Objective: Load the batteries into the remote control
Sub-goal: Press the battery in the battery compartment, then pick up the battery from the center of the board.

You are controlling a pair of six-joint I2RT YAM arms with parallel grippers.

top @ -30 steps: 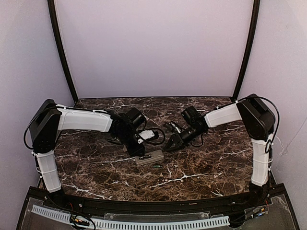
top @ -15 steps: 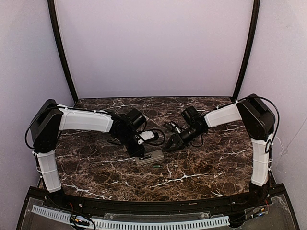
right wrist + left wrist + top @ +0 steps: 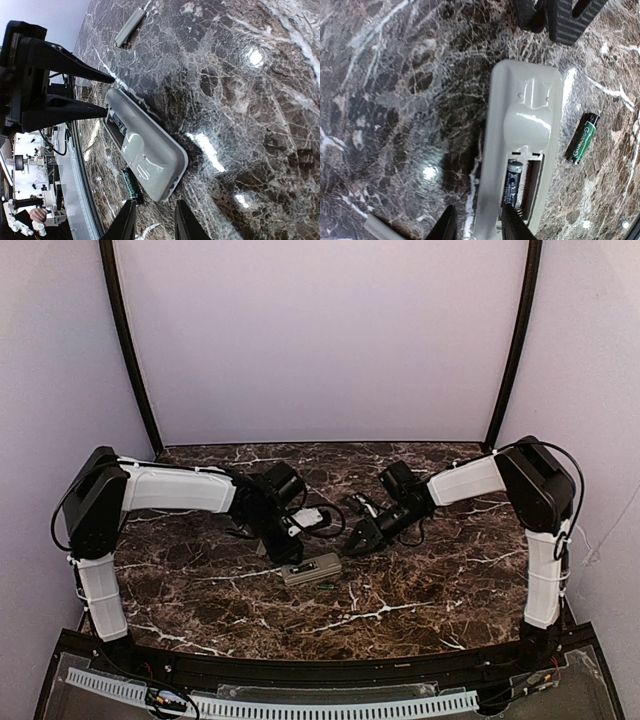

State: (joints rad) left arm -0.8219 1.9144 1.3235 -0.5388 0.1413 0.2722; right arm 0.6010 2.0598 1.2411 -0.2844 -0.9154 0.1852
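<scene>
Two robot arms meet over a remote [image 3: 522, 150] that lies grey back up near the middle of the marble counter [image 3: 430, 590], its long side running roughly along the near edge. The battery bay at the remote's left end stands uncovered, with one battery [image 3: 512, 182] seated in the slot toward the far edge and the slot beside it bare. A second battery [image 3: 583, 138], green with pale lettering, lies loose on the counter just beside the remote, on its near-edge side, parallel to it and not touching. The left claw [image 3: 479, 226] hangs over the bay end with its jaws narrowly parted and gripping nothing. One finger [image 3: 516, 226] sits above the end of the seated battery, though contact cannot be told, and the other reaches past the remote's far-edge side. The right claw [image 3: 152, 220] waits at the opposite, rounded end of the remote, close to it but apart from it. Its jaws are also narrowly parted, with nothing between them. A thin grey strip [image 3: 130, 26] lies flat on the counter beyond the left claw, toward the left edge and apart from the remote.
</scene>
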